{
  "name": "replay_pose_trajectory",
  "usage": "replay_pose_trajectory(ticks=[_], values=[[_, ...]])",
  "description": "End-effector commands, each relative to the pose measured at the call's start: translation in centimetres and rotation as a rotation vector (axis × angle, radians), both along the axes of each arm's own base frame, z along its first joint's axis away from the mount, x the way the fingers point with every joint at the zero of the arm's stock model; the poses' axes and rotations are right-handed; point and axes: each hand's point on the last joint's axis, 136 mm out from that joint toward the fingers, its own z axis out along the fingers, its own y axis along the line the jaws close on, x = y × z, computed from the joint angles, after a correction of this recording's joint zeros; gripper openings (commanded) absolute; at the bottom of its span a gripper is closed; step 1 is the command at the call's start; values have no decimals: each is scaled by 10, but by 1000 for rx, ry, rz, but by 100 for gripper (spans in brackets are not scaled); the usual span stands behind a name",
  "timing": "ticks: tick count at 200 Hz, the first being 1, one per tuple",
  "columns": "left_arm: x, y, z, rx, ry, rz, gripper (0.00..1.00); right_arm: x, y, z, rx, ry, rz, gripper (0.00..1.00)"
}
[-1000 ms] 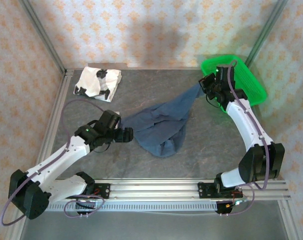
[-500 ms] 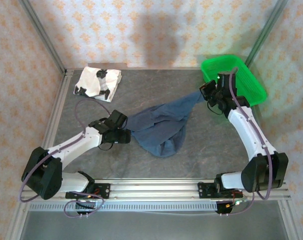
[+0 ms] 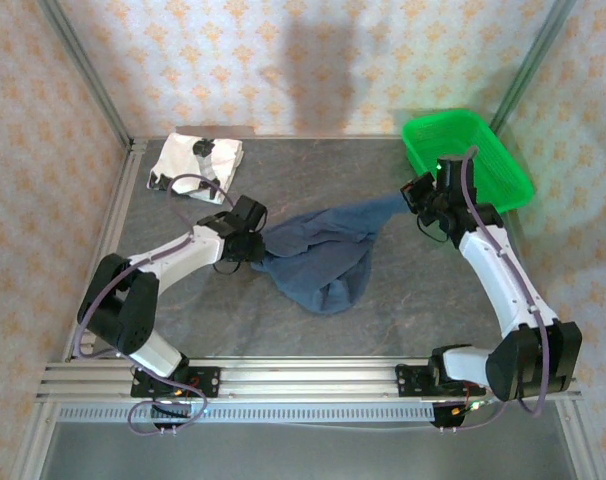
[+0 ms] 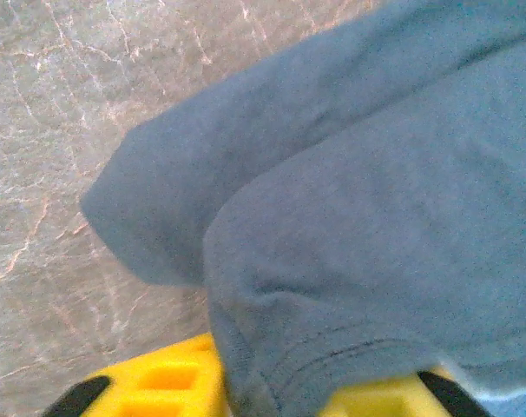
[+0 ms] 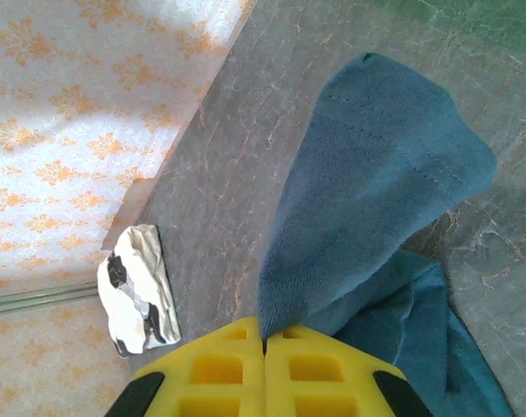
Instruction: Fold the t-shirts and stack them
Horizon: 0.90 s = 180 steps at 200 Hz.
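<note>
**Shirt between the two grippers**

Navy shirt (image 3: 318, 255): it lies crumpled at the middle of the table (image 3: 313, 165), and I see each of its ends reaching a gripper.

Right end: the cloth is drawn up off the surface in a narrowing band to my right gripper (image 3: 411, 195), which sits just in front of the basket (image 3: 468, 150). In the right wrist view the two yellow fingers (image 5: 215, 369) meet with no gap. The cloth rises straight out of the seam between them, so this gripper is clamped on the navy shirt.

Left end: the shirt's edge touches my left gripper (image 3: 258, 245) at table level. In the left wrist view a stitched hem lies bunched between the yellow fingers (image 4: 163, 382) and spills over them. A rounded fold rests on the table just beyond. The cloth hides the gap, so I cannot tell whether these fingers have closed on it or merely flank it.

White shirt (image 3: 196, 163): it lies folded at the far left corner of the table, well apart from both grippers and from the navy shirt.
</note>
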Motion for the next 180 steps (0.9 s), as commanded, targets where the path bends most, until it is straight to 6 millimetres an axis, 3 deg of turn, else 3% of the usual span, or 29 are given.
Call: replay_pose_trajectory(ticks=[1, 11, 24, 67, 88, 145, 180], values=[[9, 3, 5, 31, -7, -19, 10, -7, -3, 4, -9, -17, 5, 0], [10, 5, 13, 29, -13, -18, 0, -7, -4, 6, -11, -21, 3, 0], [10, 7, 38, 14, -61, -16, 0, -6, -4, 10, -12, -32, 2, 0], [-6, 6, 184, -175, -364, -3, 0, 0, -8, 43, -21, -109, -16, 0], [-24, 1, 237, -269, -470, -36, 0, 7, -9, 67, -19, -171, -29, 0], [-55, 11, 329, -305, -639, -109, 0, 22, -22, 149, -67, -339, -69, 0], [-63, 6, 355, -330, -666, -164, 0, 19, -47, 197, -167, -416, -138, 0]])
